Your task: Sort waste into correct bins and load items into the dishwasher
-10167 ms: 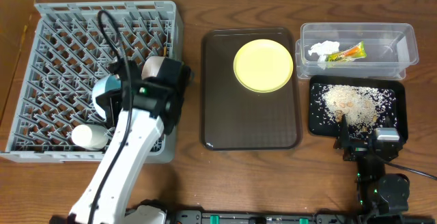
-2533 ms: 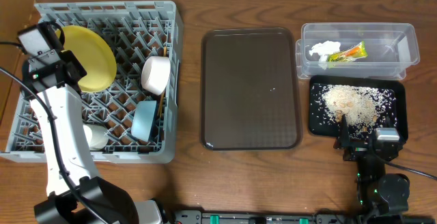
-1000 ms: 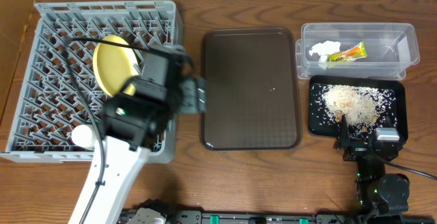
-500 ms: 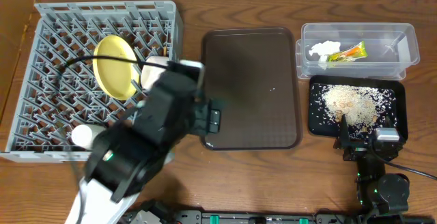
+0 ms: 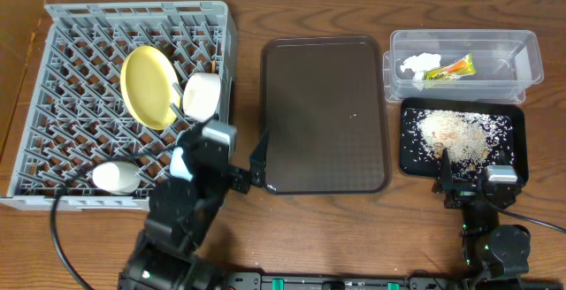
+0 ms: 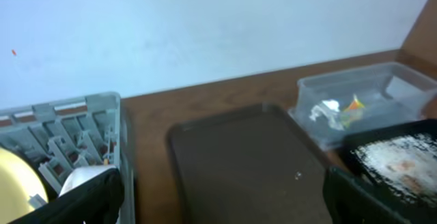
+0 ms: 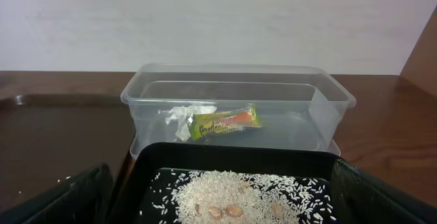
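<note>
Nearest, both grippers hang empty, jaws spread. The left gripper (image 5: 250, 171) is at the near left corner of a dark-brown rectangular serving tray (image 5: 327, 122). The right gripper (image 5: 469, 182) faces a shallow black rectangular tray (image 5: 518, 148) of whitish rice scraps (image 5: 453, 133). Beyond, a round yellow plate (image 5: 149, 87) leans in the square grey plastic dish rack (image 5: 133, 7). A crumpled white tissue (image 5: 417, 63) and a green-orange snack wrapper (image 5: 449, 67) lie in the clear plastic tub (image 5: 504, 38).

We found the large square grey plastic dish rack (image 5: 133, 9) on the left, with the round yellow plate (image 5: 146, 87) and the small white bowl (image 5: 202, 95) side by side in it. The dark-brown serving tray (image 5: 323, 113) lay in the middle. On the right, the clear plastic rectangular tub (image 5: 531, 60), holding the crumpled white tissue (image 5: 417, 63) and the small snack wrapper (image 5: 449, 67), sat behind the shallow black rectangular tray (image 5: 520, 140), which bore the rice-like food scraps (image 5: 455, 135).
</note>
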{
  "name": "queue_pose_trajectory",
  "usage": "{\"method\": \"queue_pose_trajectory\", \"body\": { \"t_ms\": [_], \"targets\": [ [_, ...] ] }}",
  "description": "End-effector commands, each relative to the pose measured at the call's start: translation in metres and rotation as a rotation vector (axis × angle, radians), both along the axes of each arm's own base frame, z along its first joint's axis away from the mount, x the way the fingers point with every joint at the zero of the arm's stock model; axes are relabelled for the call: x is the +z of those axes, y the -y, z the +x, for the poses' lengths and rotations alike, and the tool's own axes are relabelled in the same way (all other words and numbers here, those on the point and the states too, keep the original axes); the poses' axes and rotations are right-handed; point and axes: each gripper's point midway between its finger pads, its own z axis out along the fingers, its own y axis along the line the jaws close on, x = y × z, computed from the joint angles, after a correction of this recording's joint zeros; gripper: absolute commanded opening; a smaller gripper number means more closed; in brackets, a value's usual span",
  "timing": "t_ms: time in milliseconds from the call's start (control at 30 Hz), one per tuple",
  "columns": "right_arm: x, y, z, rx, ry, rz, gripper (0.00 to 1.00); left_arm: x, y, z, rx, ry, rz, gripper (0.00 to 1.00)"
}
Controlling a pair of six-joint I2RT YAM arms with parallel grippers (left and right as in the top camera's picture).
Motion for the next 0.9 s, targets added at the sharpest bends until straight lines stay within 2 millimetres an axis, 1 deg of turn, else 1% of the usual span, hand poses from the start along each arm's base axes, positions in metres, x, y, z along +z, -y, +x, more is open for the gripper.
{"method": "queue_pose_trajectory", "body": {
  "t_ms": [0, 33, 67, 100, 333, 400, 433, 467, 567, 733, 833, 867],
  "targets": [
    [-0.001, 0.006, 0.000, -0.023, -0.002, 0.010, 0.99, -0.028, -0.006, -0.008, 0.000, 0.047, 0.003, 0.93],
    [-0.001, 0.006, 0.000, -0.023, -0.002, 0.010, 0.99, -0.038, -0.009, -0.010, 0.009, 0.053, 0.002, 0.93],
    [-0.001, 0.006, 0.000, -0.023, -0.002, 0.010, 0.99, -0.043, -0.011, -0.011, 0.013, 0.056, 0.001, 0.93],
    [-0.001, 0.006, 0.000, -0.023, -0.002, 0.010, 0.99, -0.052, -0.015, -0.014, 0.023, 0.059, 0.001, 0.94],
    [-0.001, 0.006, 0.000, -0.023, -0.003, 0.010, 0.99, -0.091, -0.040, -0.018, 0.125, 0.096, -0.004, 0.94],
    [-0.001, 0.006, 0.000, -0.023, -0.003, 0.010, 0.99, -0.107, -0.043, -0.017, 0.136, 0.092, -0.003, 0.94],
    [-0.001, 0.006, 0.000, -0.023, -0.003, 0.010, 0.99, -0.110, -0.042, -0.016, 0.136, 0.090, -0.002, 0.94],
    [-0.001, 0.006, 0.000, -0.023, -0.003, 0.010, 0.99, -0.117, -0.042, -0.015, 0.136, 0.084, -0.001, 0.94],
    [-0.001, 0.006, 0.000, -0.023, -0.003, 0.010, 0.99, -0.130, -0.042, -0.011, 0.139, 0.083, 0.000, 0.94],
    [-0.001, 0.006, 0.000, -0.023, -0.003, 0.010, 0.99, -0.133, -0.044, -0.011, 0.154, 0.075, 0.005, 0.94],
    [-0.001, 0.006, 0.000, -0.023, -0.003, 0.010, 0.99, -0.142, -0.045, -0.012, 0.154, 0.039, 0.016, 0.94],
    [-0.001, 0.006, 0.000, -0.023, -0.003, 0.010, 0.99, -0.142, -0.045, -0.012, 0.154, 0.039, 0.016, 0.94]
  ]
}}
